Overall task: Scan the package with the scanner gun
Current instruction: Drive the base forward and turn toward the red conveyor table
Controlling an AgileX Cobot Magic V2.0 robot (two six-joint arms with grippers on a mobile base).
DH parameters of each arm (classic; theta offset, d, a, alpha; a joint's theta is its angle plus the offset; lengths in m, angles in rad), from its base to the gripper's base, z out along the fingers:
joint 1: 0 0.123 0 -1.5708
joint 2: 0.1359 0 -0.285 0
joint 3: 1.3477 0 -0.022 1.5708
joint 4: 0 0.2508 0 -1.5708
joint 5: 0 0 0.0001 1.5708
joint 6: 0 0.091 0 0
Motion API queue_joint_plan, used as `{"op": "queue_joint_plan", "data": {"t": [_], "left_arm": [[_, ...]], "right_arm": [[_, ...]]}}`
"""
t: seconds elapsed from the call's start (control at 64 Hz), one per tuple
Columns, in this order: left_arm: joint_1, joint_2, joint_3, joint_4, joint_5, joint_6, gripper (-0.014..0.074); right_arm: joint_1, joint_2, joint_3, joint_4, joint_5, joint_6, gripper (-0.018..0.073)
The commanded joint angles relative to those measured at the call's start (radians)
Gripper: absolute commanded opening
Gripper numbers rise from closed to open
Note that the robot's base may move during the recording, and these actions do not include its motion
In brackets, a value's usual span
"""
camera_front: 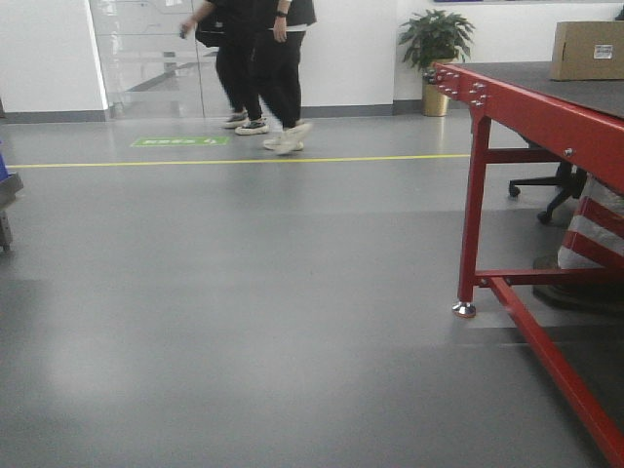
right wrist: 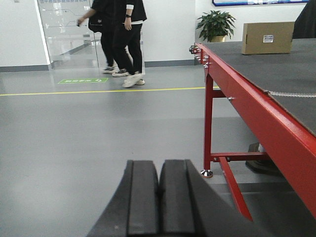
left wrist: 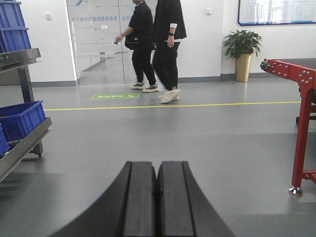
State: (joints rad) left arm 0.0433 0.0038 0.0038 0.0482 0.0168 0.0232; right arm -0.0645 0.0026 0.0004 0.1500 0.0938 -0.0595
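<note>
Well, package (right wrist: 268,38) sits on red-framed table (right wrist: 276,74) w/ grey floor (right wrist: 74,138) below.

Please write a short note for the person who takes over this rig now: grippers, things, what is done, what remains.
Left gripper: jaws shut, empty.
Right gripper: jaws shut, empty.
The package stands on the far end of the red table.
The scanner gun is in no view.
Nothing done yet; left: find the scanner gun, grasp it, scan the package.
</note>
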Motion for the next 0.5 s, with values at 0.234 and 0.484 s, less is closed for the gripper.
{"op": "queue_joint_plan", "data": {"t": [0.234,0.484], "left_arm": [[0.005,-0.004,-0.004,0.001,-0.017,-0.008,-0.0111],[0.002,-0.004,-0.004,0.001,-0.017,-0.008,-0.0111]], "right_arm": [[-0.004,-0.003,0.0,-0.006,-0.016,-0.002,-0.0158],[-0.004,-0.003,0.0,-0.006,-0.018,-0.002,-0.0158]]}}
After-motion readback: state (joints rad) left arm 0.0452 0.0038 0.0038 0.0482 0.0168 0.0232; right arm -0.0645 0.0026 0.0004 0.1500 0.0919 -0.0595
